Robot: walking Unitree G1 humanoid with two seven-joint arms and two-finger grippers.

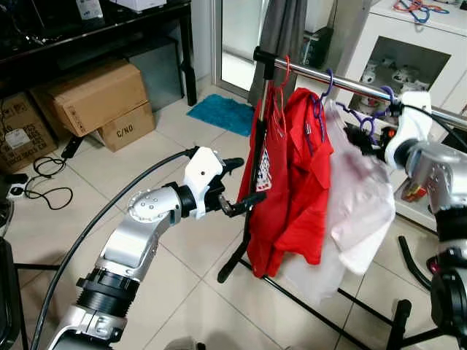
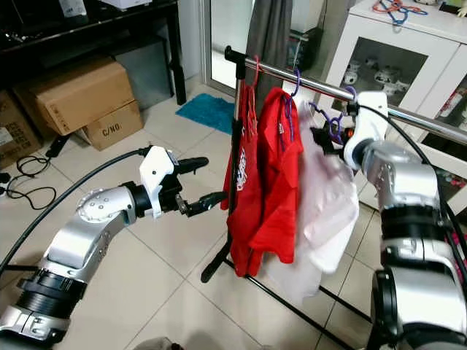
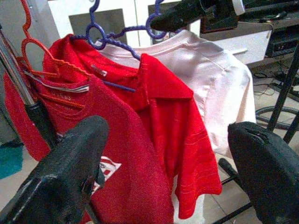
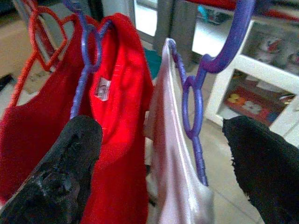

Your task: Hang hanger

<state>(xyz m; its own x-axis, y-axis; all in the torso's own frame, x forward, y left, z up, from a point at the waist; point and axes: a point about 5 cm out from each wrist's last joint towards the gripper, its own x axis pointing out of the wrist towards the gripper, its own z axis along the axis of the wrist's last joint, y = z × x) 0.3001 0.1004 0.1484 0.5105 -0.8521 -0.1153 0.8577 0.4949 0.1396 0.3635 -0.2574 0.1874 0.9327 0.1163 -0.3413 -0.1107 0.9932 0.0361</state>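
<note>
Metal rail [image 1: 350, 82] of a clothes rack carries three garments. At its left end a red shirt [image 1: 264, 168] hangs on a red hanger [image 1: 281, 80]; beside it a second red shirt [image 1: 306, 168] on a purple hanger [image 1: 321, 98]; next along, a white shirt [image 1: 361, 204] on another purple hanger [image 4: 194, 107], hook over the rail. Right gripper [image 4: 159, 158] is up at the rail beside the white shirt, fingers spread wide on either side of that hanger's neck, not touching it, released. Left gripper [image 1: 237, 186] is held out just left of the rack's end post, near the first red shirt, fingers apart and holding nothing. Cardboard boxes [image 1: 95, 98] sit on the floor at the far left, a teal mat [image 1: 222, 113] behind the rack, a white cabinet [image 1: 408, 65] to the right.
</note>
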